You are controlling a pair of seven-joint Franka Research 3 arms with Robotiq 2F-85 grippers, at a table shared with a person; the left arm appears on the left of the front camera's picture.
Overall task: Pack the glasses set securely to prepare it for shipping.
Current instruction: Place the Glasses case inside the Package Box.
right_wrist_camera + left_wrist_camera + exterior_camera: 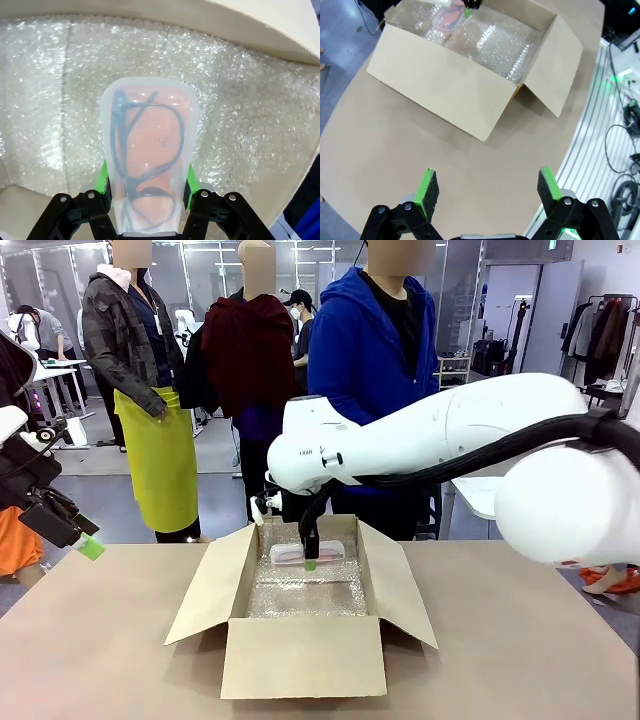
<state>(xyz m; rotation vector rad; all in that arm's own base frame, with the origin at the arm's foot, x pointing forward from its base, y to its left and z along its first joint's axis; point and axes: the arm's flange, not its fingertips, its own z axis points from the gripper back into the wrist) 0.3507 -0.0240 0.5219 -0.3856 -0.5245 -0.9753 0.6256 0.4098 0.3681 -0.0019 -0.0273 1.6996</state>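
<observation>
A pale pink glasses case (147,150) with a translucent lid shows dark glasses inside. My right gripper (146,182) is shut on its sides and holds it above the bubble wrap lining inside the open cardboard box (300,655). From the front, the pink case (305,553) hangs at the far end of the box under the right gripper (310,558). The left wrist view has the case (447,16) at the top edge. My left gripper (487,187) is open with nothing in it, above the bare table short of the box, and appears at the left edge (88,545) from the front.
The box flaps (210,585) stand open on all sides. Bubble wrap (305,590) covers the box floor. A person in a blue hoodie (370,350) stands at the far side of the brown table (90,660). The table's edge and cables (620,150) lie beside my left gripper.
</observation>
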